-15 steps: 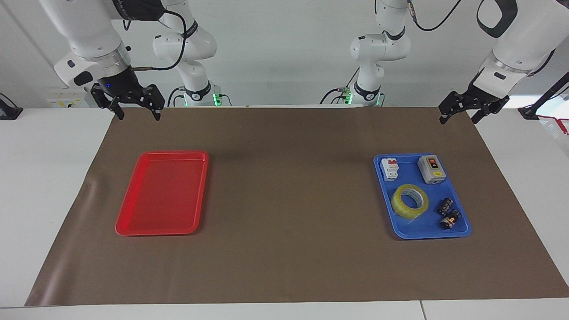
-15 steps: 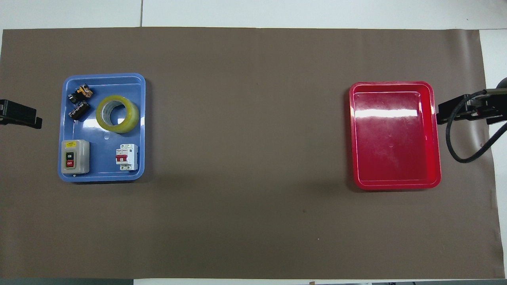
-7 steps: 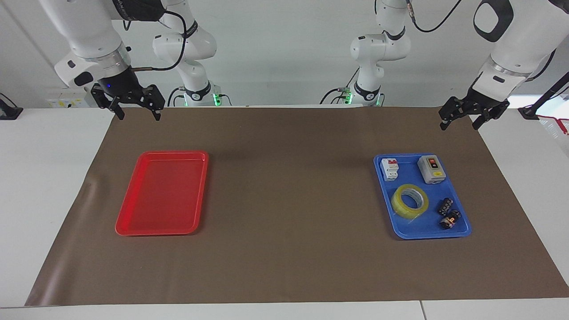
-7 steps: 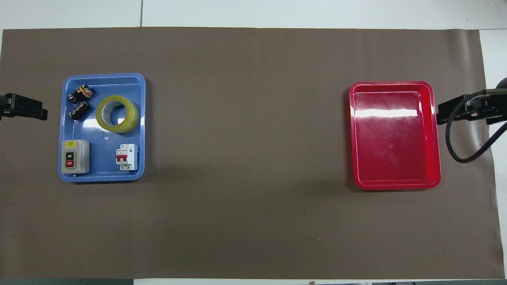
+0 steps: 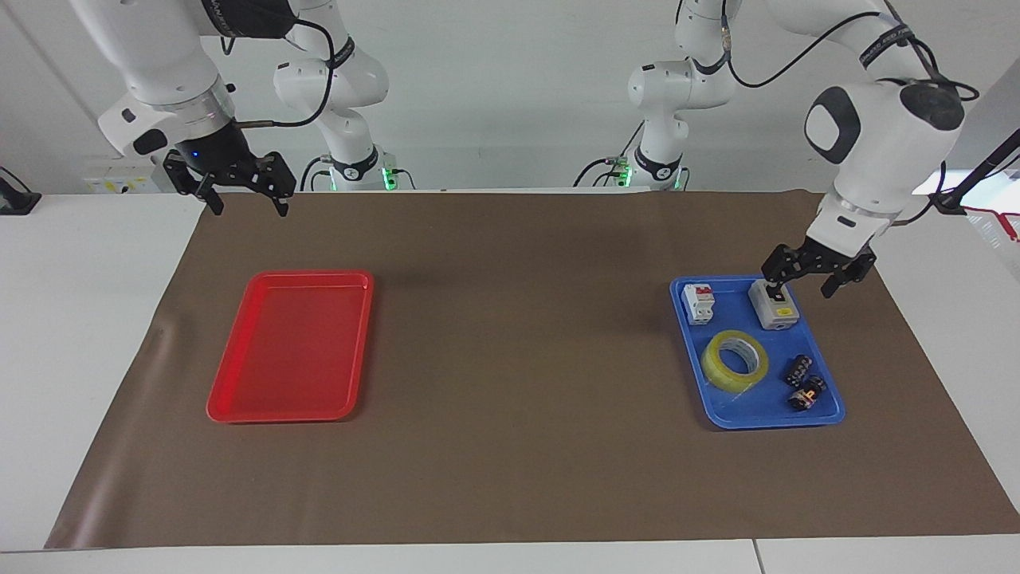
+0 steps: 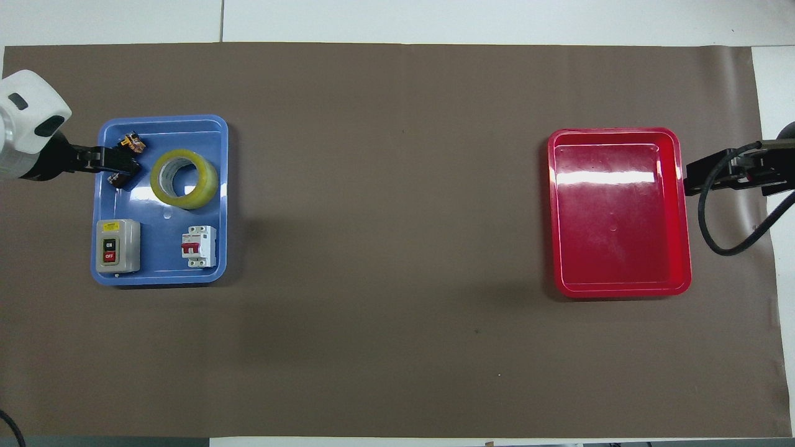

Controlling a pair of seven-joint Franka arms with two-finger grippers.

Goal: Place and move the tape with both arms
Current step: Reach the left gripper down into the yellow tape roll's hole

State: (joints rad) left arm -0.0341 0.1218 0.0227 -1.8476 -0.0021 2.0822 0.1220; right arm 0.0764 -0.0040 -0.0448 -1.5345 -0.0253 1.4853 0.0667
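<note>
The table is white with a big brown paper sheet spread over it, plain white wall above. Two trays: an empty red tray toward the right arm's end, and a blue tray toward the left arm's end. The blue one holds one tape lying flat, one grey switch box (marked ON and OFF), one white breaker with a red lever, and two small black parts. Left claw hangs open over that tray's robot-side edge by the small black parts, not touching the tape. Right claw waits, open, over the sheet's edge, above the table.
</note>
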